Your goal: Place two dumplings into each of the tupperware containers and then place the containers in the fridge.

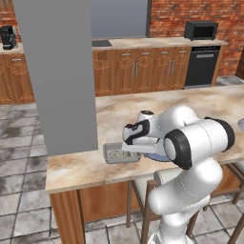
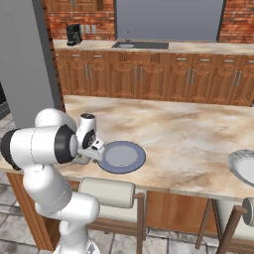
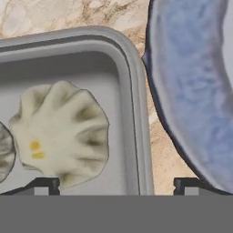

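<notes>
You see a marbled beige counter (image 1: 119, 112) carrying a grey tub (image 1: 121, 153) near its front edge, with a round blue-grey plate (image 2: 122, 157) just beside it, rims nearly touching.

Grey tubs: one (image 1: 121, 153), centre of the left base view, on the bench (image 1: 114, 114).
Dumplings: two in the tub; one whole (image 3: 61, 132), one cut by the left edge (image 3: 4, 154) of the hand view.
Blue-grey plates: one (image 2: 122, 157), just beside the tub.
White plates: one (image 2: 244, 166), right edge of the right base view.
Stools: two (image 2: 106, 193) (image 2: 248, 211), lower frame.
</notes>
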Controlling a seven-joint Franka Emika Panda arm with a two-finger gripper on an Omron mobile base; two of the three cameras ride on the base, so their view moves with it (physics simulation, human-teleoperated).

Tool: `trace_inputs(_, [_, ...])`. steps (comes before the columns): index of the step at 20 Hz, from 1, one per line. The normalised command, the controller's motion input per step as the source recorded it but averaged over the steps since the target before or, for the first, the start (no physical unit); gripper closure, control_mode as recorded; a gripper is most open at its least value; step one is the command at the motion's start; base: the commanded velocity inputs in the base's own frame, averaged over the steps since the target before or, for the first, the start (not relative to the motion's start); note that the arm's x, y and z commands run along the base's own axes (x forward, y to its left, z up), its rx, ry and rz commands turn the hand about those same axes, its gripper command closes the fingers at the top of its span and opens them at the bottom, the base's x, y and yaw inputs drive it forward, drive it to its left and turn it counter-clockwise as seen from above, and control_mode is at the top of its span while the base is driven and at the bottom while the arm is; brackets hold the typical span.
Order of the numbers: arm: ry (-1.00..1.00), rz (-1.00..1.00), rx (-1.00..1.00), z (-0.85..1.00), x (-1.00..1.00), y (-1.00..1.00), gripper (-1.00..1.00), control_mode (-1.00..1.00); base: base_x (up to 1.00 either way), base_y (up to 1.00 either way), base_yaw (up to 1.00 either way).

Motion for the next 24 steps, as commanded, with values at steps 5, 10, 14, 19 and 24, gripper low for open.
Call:
trace_inputs(5, [-0.05,-0.09,0.0,-0.21,0.02,-0.01,-1.0,-1.0,0.0,0.0,0.0])
trace_inputs(10, [-0.01,-0.11,0.0,-0.03,-0.08,0.0,-1.0,-1.0,0.0,0.0,0.0])
trace_inputs(14, [0.0,-0.1,0.0,-0.13,0.0,0.0,-1.0,-1.0,0.0,0.0,0.0])
trace_inputs(19, [0.0,-0.06,0.0,-0.1,0.0,0.0,1.0,-1.0,0.0,0.0,0.0])
trace_inputs(24, [-0.03,-0.02,0.0,0.0,-0.07,0.01,1.0,-1.0,0.0,0.0,0.0])
